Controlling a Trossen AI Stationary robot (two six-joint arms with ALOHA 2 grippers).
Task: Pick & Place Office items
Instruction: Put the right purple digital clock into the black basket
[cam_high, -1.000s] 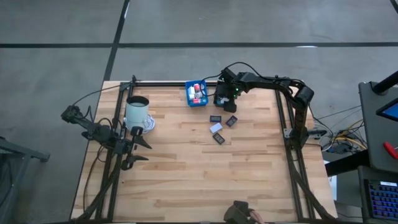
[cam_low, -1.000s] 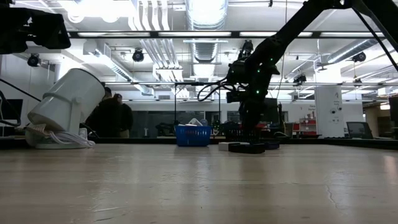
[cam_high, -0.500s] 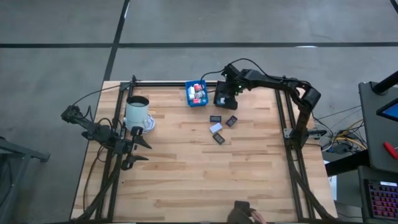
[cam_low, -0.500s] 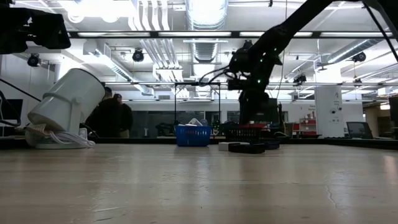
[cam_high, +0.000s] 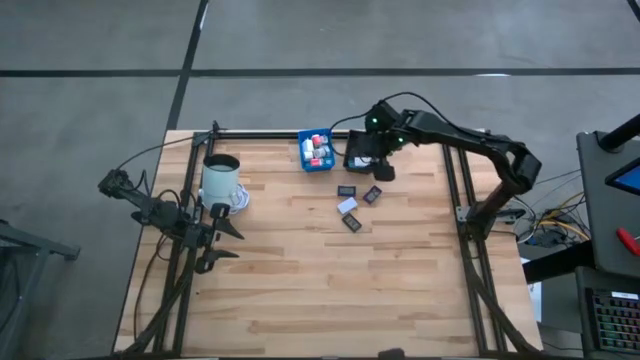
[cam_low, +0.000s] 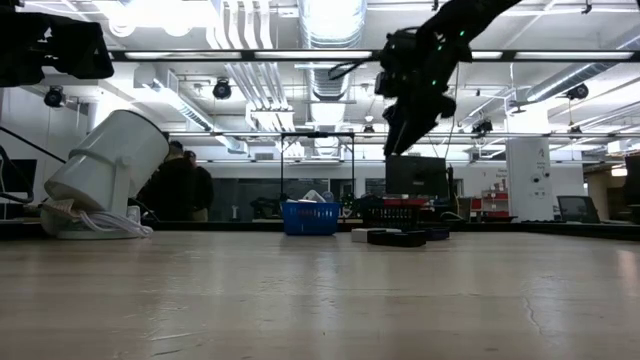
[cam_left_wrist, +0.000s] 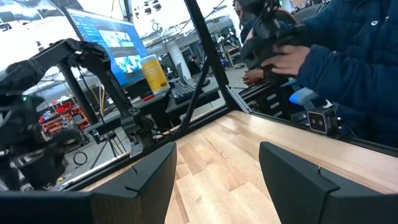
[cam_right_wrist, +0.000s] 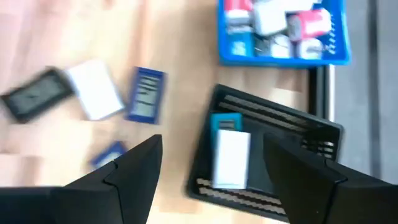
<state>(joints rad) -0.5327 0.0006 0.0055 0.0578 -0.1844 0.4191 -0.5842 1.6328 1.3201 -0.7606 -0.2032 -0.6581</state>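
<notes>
Several small office items lie flat on the wooden table: a black piece (cam_right_wrist: 34, 99), a white piece (cam_right_wrist: 96, 90) and two blue ones (cam_right_wrist: 146, 93), also seen from above as a cluster (cam_high: 350, 205). A teal piece (cam_right_wrist: 225, 122) and a white flat piece (cam_right_wrist: 231, 158) lie in the black bin (cam_right_wrist: 311, 134). The blue bin (cam_high: 317, 150) holds white and red pieces. My right gripper (cam_right_wrist: 211, 143) hangs open high above the black bin's near side (cam_high: 381, 168), with nothing between its fingers. My left gripper (cam_left_wrist: 217, 155) waits open at the table's left edge (cam_high: 222, 235).
A large white lamp-like cylinder stands near the left arm. The two bins sit side by side at the table's far edge. A person in a blue jacket (cam_left_wrist: 348, 56) is beyond the table. Bare wood (cam_high: 330, 290) fills the near half.
My right gripper has risen from low at the black bin to well above it, drifting a little toward the table's near right and rolling slightly. The items on the table have not moved. A hand at the table's near edge has left the high view.
</notes>
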